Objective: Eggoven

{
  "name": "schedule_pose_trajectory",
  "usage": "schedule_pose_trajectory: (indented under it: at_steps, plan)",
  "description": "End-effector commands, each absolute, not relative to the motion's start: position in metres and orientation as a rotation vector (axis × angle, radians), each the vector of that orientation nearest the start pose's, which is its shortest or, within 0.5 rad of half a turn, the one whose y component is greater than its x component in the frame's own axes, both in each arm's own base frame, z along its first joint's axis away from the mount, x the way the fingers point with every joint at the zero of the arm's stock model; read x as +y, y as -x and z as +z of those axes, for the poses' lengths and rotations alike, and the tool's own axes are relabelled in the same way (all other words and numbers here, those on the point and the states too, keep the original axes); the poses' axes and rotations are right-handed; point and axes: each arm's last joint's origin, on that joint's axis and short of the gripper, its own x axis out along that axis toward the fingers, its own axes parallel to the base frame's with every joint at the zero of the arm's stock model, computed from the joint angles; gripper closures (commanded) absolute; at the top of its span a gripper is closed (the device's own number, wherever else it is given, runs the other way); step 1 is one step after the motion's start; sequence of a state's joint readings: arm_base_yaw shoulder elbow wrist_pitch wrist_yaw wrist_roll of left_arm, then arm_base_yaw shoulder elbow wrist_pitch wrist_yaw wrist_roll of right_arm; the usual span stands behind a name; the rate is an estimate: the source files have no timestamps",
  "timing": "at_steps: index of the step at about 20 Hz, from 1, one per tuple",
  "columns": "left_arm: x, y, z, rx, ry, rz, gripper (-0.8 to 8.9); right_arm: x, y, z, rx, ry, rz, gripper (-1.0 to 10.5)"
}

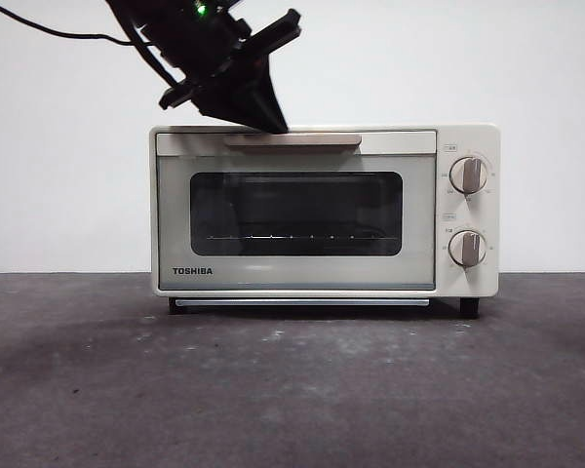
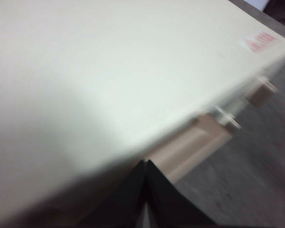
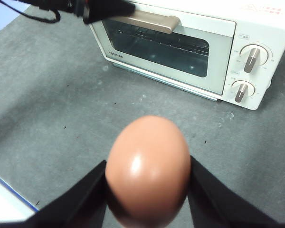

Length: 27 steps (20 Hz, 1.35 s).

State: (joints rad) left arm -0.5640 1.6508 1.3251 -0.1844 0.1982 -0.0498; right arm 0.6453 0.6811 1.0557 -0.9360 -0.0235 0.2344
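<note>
Egg (image 3: 148,168) sits clamped between the right gripper's (image 3: 147,190) jaws, held high over the grey worktop (image 3: 61,109) out in front of the cream TOSHIBA oven (image 1: 324,210), whose door is closed. Left gripper (image 1: 273,125) is down at the oven's top front edge, tip right by the tan handle (image 1: 292,140), jaws pinched together on nothing, as far as the blurred wrist view lets me judge.

One TOSHIBA toaster oven (image 1: 324,210), with one tan handle (image 1: 292,140) and two dials (image 1: 468,175). One reddish-brown egg (image 3: 148,168), in front of the oven. Two black tools: left tool (image 1: 271,125), right tool (image 3: 147,190).
</note>
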Motion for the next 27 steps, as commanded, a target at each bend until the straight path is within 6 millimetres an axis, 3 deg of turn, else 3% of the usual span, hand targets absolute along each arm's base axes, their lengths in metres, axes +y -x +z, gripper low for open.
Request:
schedule_pose_trajectory:
  at_steps: [1,18,21,24,27]
  plan:
    - [-0.220,-0.309,0.277,0.647,-0.099,-0.763,8.06,0.063,-0.081,0.370,0.586,-0.045,0.594,9.4]
    - [-0.265,-0.238,0.256,0.966,-0.265,-0.917,8.06,0.063,-0.081,0.370,0.584,-0.044,0.591,9.4]
    - [-0.270,-0.233,0.256,0.966,-0.275,-0.934,8.06,0.063,-0.082,0.370,0.580,-0.046,0.591,9.4]
    - [-0.265,-0.233,0.266,0.928,-0.258,-0.934,8.06,0.064,-0.084,0.369,0.584,-0.042,0.576,9.4]
    - [-0.242,-0.236,0.297,0.833,-0.188,-0.898,8.06,0.074,-0.097,0.365,0.625,-0.026,0.564,9.4]
